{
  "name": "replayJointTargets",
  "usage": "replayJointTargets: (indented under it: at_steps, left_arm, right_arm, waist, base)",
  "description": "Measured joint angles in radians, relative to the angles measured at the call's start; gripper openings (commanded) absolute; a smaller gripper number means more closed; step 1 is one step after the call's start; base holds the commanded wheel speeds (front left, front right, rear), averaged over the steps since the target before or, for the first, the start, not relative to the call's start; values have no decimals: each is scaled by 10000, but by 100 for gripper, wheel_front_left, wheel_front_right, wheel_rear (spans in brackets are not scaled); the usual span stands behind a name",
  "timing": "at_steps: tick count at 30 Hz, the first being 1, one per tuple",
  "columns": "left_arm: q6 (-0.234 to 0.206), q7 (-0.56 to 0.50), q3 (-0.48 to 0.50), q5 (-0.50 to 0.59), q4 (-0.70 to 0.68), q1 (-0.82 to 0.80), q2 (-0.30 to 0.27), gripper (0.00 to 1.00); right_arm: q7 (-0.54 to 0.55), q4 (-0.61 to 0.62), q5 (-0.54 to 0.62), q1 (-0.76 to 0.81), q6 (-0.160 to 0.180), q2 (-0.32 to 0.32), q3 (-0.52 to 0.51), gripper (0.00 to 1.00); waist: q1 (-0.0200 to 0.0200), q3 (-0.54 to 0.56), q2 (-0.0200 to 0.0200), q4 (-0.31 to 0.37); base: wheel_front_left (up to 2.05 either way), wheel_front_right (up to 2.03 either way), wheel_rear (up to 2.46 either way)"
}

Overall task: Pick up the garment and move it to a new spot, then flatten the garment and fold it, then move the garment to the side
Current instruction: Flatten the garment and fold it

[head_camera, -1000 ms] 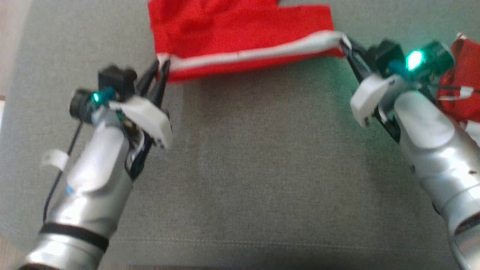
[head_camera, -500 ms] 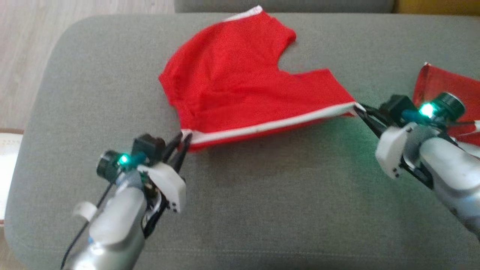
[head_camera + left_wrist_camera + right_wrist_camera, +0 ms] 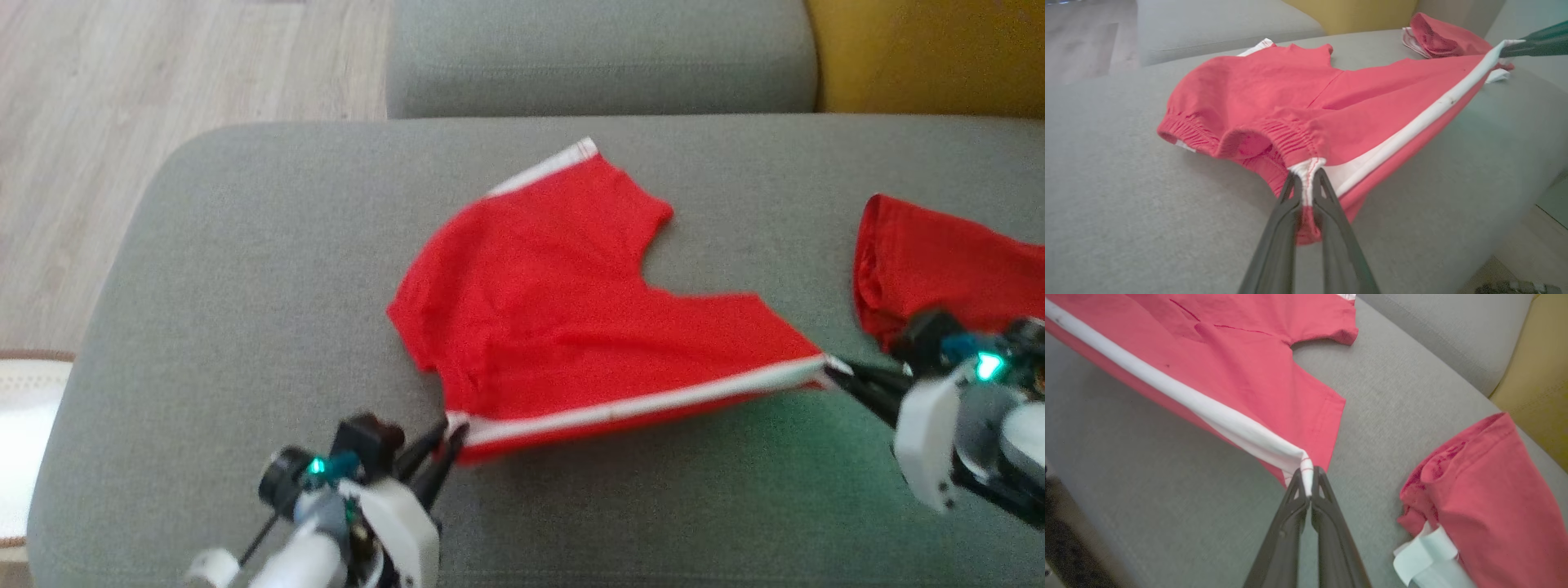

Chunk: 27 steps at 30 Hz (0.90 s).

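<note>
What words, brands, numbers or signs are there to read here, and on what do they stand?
None: no text can be read anywhere.
The red garment and its white stripe show no print.
The pale tab at the second red garment looks blank.

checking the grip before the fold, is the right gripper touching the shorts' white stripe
Touching. In the right wrist view the right gripper pinches the end of the white stripe on the red shorts, no gap.
</note>
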<state>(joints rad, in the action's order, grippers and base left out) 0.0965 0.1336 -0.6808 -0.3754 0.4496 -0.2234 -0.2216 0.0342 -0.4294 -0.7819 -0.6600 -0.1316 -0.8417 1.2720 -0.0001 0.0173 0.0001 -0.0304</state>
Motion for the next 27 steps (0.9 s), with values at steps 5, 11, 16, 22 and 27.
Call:
replayJointTargets:
  at_steps: [5, 11, 16, 22, 27]
  left_arm:
    - [-180, -880, -215, -272, -1691, 1114, -355, 0]
    - [-493, -1444, -238, -332, -3070, 1467, -596, 0]
    - [-688, -1626, -125, -408, -3576, 1228, -635, 0]
    - [-717, -1668, 196, -418, -3735, 353, -594, 0]
    - [-692, -1638, 234, -500, -3471, -345, -391, 0]
  right_arm:
    - [849, 1599, -385, 520, 0, -1350, 132, 0]
    - [1064, 2266, -639, 608, 0, -2127, -174, 0]
    - [1087, 2247, -391, 207, 0, -2031, -884, 0]
    - [1306, 1893, 163, -988, 0, -1511, -1503, 0]
    - [1559, 1407, 518, -1964, 0, -1147, -1559, 0]
  waist:
    - [0, 120, 0, 47]
    - [0, -14, 0, -21]
    - [0, -364, 0, -165]
    - [0, -902, 0, -598]
    - [0, -1368, 0, -1166]
  base:
    - [0, 0, 0]
    - [0, 0, 0]
    - [0, 0, 0]
    - [0, 0, 0]
    - [0, 0, 0]
